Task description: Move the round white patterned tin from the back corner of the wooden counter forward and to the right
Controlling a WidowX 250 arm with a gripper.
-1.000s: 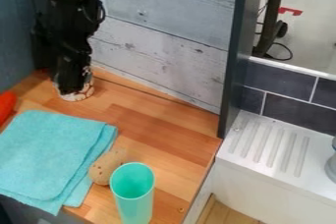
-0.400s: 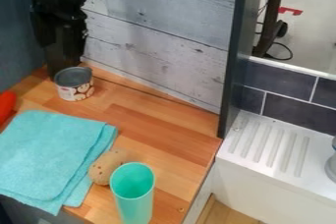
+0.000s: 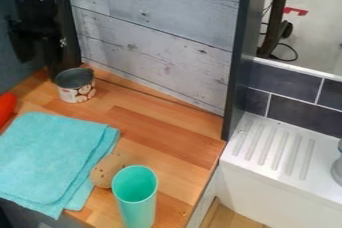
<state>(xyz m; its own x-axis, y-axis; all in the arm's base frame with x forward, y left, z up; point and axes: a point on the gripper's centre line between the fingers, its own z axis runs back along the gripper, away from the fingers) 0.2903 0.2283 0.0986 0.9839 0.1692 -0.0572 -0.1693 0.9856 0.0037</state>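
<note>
Spanning six to nine o'clock, the wooden worktop [image 3: 160, 129] meets a plank wall [image 3: 153, 32] at eleven, with a white ridged drainboard [image 3: 274, 152] at four. And the gripper [image 3: 37, 42] has pulled off the tin [image 3: 75, 92], over to ten; can't tell how its jaws stand! The tin sits unmoved at nine, its grey inside now exposed, contents unclear. Turquoise cup [image 3: 135, 197] upright near half past six, bare inner walls showing.
</note>
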